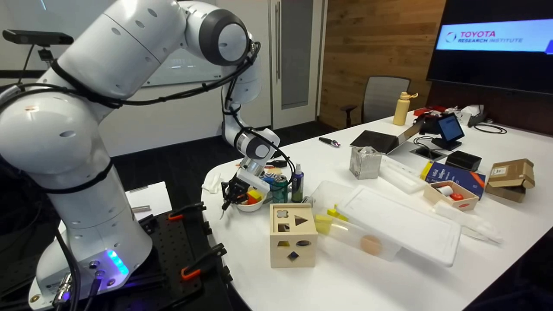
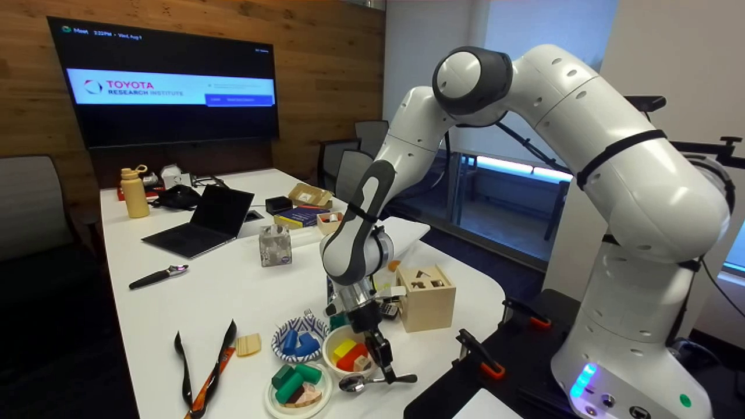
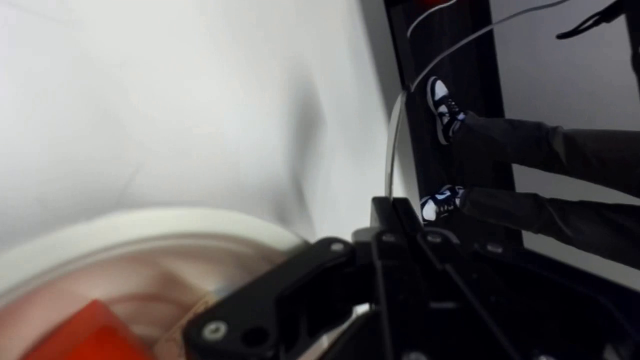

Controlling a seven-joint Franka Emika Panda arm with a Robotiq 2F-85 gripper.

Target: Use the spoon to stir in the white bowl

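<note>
At lower centre in an exterior view, Robotiq gripper (image 2: pixel 389 377) slants down with a metal spoon (image 2: pixel 354 382) in its hold; fingers drawn together on the handle, no gap to be made out between them; spoon runs crosswise there, head to the left of the fingertips, handle end poking out to the right; white bowl (image 1: pixel 250 208) on the table (image 1: pixel 250 259), left of centre in an exterior view, just right of the gripper; wrist view puts its rim at lower left, a red block (image 3: pixel 95 335) inside; yellow block (image 2: pixel 344 348) lies in it too; spoon head shows outside the rim, just below the bowl in frame; whether the two touch, or how high the spoon hangs, cannot tell; step in hand, by my reading: stir finished, spoon being put down beside the bowl; next move should call for laying the spoon on the table, then opening the fingers to let it go; gripper backs away after that; lowered as held, the spoon would likely come to rest beside the bowl; grip is mid-handle, so some twisting under load seems possible.
</note>
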